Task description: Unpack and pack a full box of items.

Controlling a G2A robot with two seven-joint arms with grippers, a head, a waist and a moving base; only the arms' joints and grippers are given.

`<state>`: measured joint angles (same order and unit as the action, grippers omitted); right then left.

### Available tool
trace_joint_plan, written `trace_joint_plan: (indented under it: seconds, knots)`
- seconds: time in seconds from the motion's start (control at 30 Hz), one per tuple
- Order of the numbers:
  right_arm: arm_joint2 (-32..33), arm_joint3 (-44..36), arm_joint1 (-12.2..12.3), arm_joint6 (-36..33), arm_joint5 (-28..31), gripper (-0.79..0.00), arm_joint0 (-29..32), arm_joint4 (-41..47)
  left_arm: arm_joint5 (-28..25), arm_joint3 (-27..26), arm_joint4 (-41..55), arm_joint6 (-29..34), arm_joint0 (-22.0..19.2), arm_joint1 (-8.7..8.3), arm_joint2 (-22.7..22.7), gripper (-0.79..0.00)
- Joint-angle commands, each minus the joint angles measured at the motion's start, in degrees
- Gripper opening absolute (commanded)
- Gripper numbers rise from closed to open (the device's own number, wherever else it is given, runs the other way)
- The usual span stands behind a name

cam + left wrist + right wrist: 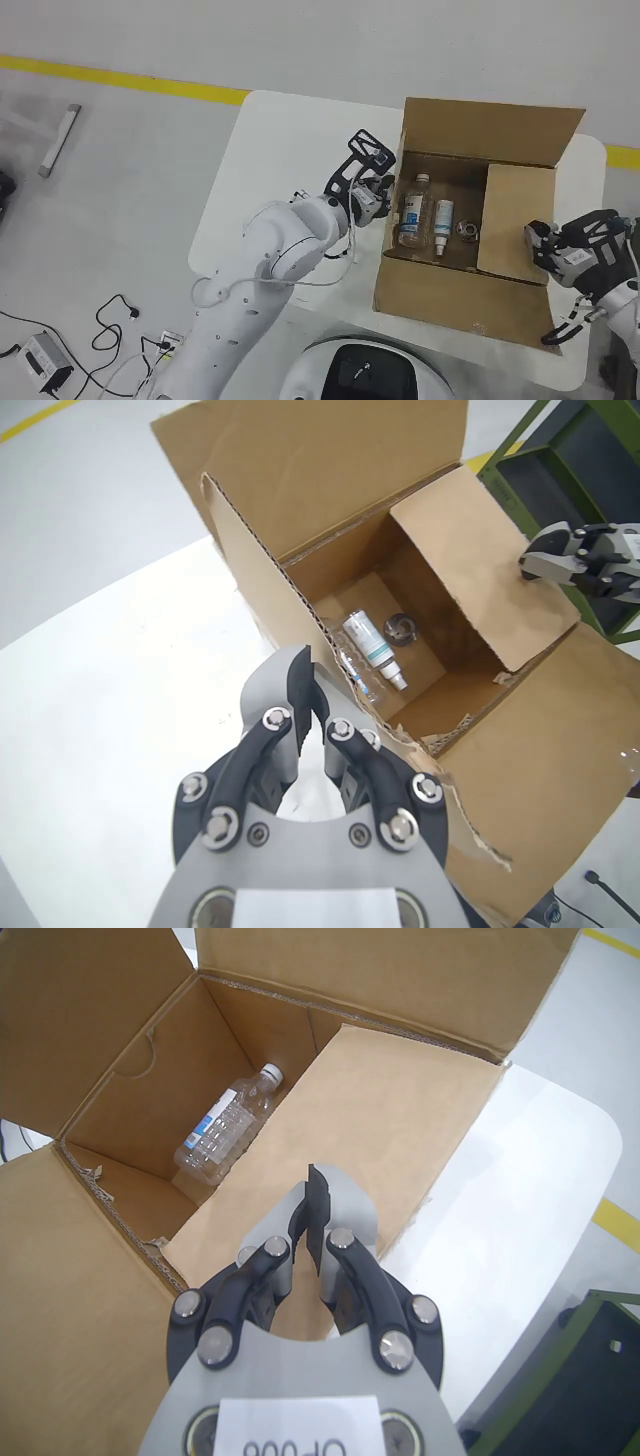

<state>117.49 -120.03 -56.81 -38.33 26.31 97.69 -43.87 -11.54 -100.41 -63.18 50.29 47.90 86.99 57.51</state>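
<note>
An open cardboard box stands on the white table. On its floor lie a clear water bottle, a white spray bottle and a dark round object. One side flap is folded inward over part of the opening. My left gripper is shut, just outside the box's torn wall edge. My right gripper is shut, its tips at the folded flap's outer edge.
A green metal frame stands beside the table on the right gripper's side. Cables and a power strip lie on the floor. The table left of the box is bare white surface. The far flap is folded outward.
</note>
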Motion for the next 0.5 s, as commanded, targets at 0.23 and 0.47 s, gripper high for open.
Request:
trace_joint_plan:
  seconds: [0.23, 0.47]
  knots:
    - [5.92, -0.05, 0.09, 1.64, -0.84, -0.785, 0.47, 4.62, -1.98, 4.08, 4.25, -1.27, -4.5, 1.0, -4.19, -0.785]
    - [12.42, 0.78, 0.18, 1.11, -0.97, -0.785, 1.67, 8.09, -3.6, 10.14, 7.43, -2.15, -7.52, 2.0, -7.9, -0.785]
